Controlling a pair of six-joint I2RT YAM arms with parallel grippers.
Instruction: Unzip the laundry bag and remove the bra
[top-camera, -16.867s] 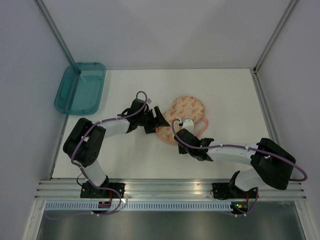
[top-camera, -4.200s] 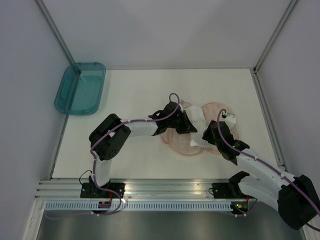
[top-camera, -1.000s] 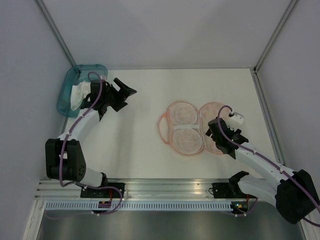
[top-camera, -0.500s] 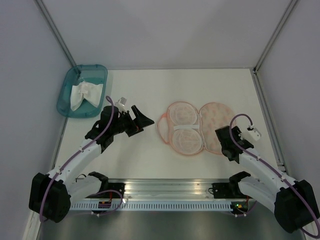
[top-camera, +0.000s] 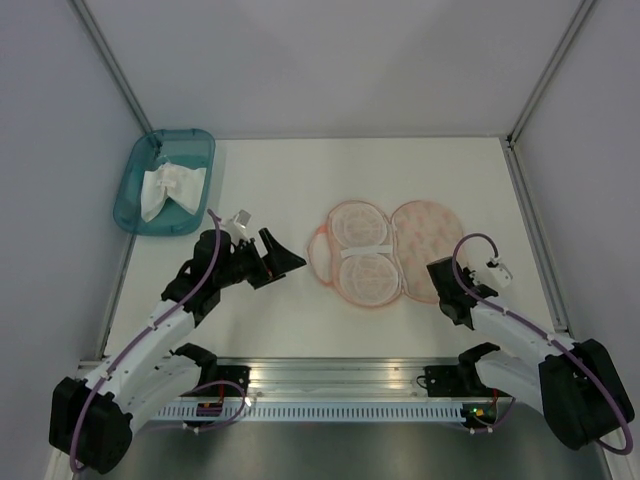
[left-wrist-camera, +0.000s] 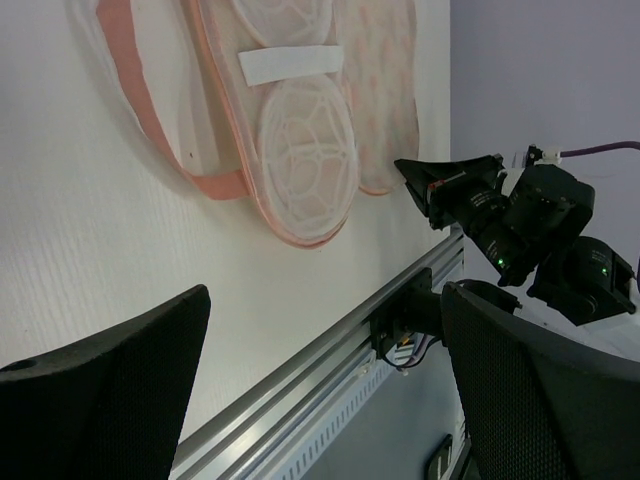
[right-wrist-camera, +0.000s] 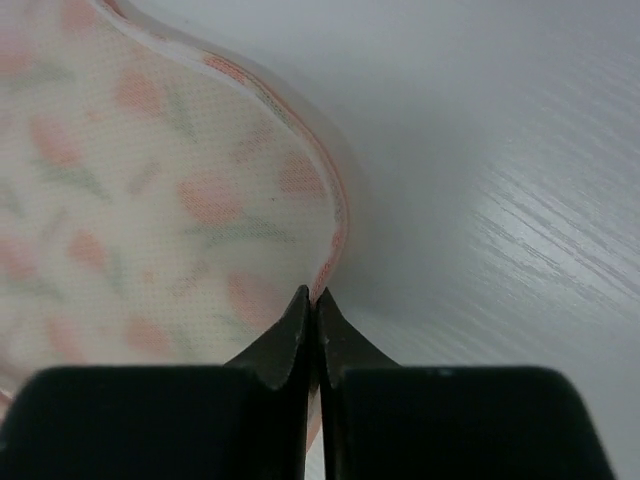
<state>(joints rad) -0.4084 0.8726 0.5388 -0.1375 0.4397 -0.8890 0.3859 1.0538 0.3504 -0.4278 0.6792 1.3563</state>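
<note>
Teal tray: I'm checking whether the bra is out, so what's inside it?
A crumpled white bra lies inside the teal tray; whatever is beneath it is covered.
</note>
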